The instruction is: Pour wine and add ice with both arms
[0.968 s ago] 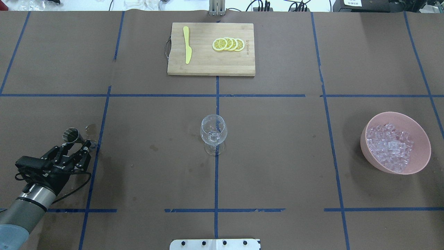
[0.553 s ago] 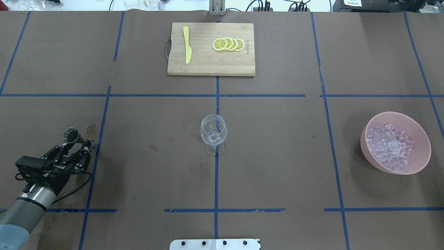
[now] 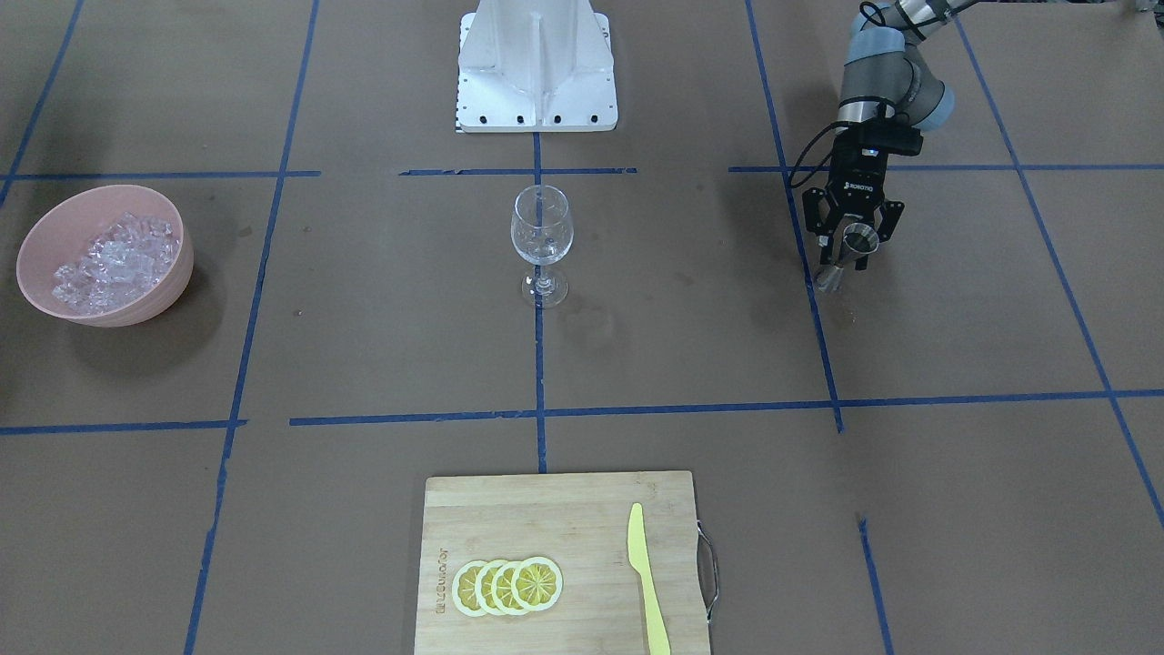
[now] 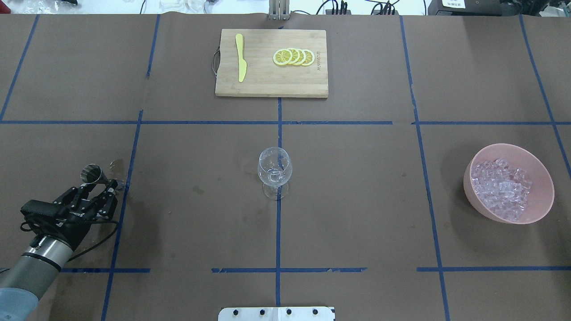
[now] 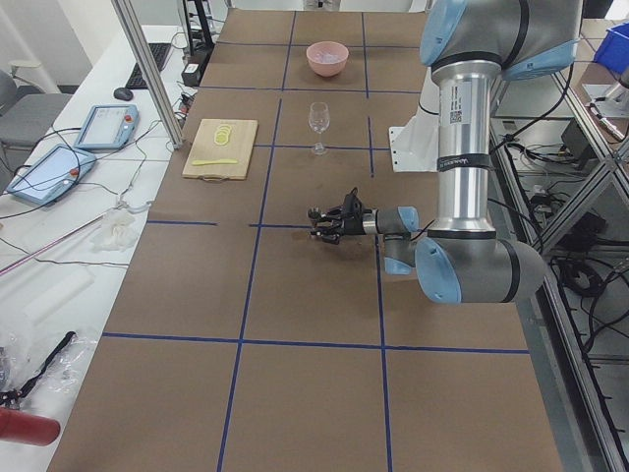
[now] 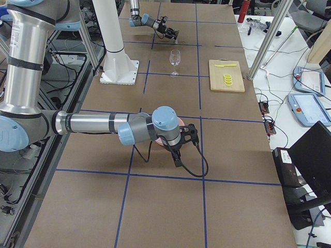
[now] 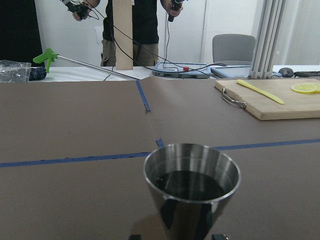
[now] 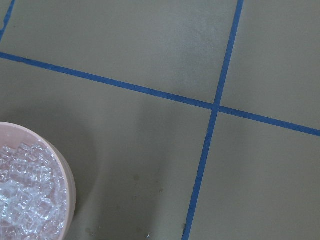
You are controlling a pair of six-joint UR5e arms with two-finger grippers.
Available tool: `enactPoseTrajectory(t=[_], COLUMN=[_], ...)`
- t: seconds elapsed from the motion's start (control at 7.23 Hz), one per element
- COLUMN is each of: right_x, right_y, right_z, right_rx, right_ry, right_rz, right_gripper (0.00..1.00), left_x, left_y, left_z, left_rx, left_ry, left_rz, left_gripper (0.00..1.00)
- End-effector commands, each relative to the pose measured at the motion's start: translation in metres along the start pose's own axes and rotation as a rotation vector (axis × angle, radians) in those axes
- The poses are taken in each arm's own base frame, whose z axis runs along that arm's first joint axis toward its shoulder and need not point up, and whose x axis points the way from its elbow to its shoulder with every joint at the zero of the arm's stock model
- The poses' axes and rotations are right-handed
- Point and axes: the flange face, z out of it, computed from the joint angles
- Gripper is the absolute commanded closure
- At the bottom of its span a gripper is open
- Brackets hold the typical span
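Nothing is shifting at the overhead view's lower left: the left gripper [image 4: 106, 185] is staying put, jaws seemingly apart, straddling the jigger [image 4: 93, 174] holding the wine [image 7: 189, 185], so lifting is pending. The right gripper [image 6: 177, 161] is hovering near the ice [image 4: 502, 187]; it is wide open

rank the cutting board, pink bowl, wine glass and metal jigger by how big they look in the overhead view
Largest to smallest in the overhead view:
1. cutting board
2. pink bowl
3. wine glass
4. metal jigger
None are close enough in apparent size to leave the order in doubt.
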Motion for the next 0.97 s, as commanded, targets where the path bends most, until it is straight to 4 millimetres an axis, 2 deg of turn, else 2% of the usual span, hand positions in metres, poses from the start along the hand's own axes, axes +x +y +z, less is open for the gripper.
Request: enactPoseTrajectory(t=[0.0,0.14,0.28,0.42,0.83], right_x=[0.0005,0.0005,0.0005,0.0005,0.001], right_y=[0.0002,0.0002,0.0002,0.0002,0.0005], right_z=[0.0004,0.0004,0.0004,0.0004,0.0009], right_rx=[-0.001,-0.001,-0.001,-0.001,-0.002], right_ry=[0.001,0.001,0.001,0.001,0.001], right_rz=[0.001,0.001,0.001,0.001,0.002], right_gripper=[0.0,0.0,0.0,0.0,0.0], left_x=[-0.001,-0.0016,-0.0004,0.0023,0.0028], left_y=[-0.0027,-0.0023,-0.0019,-0.001,0.0019], left_z=[0.0001,0.0003,0.0001,0.0016,0.0033], left_rx=[0.021,0.022,0.022,0.025,0.023], left_ry=[-0.012,-0.013,-0.012,-0.013,-0.015], left_rz=[0.003,0.004,0.003,0.002,0.006], left_gripper=[0.43,0.46,0.56,0.59,0.61])
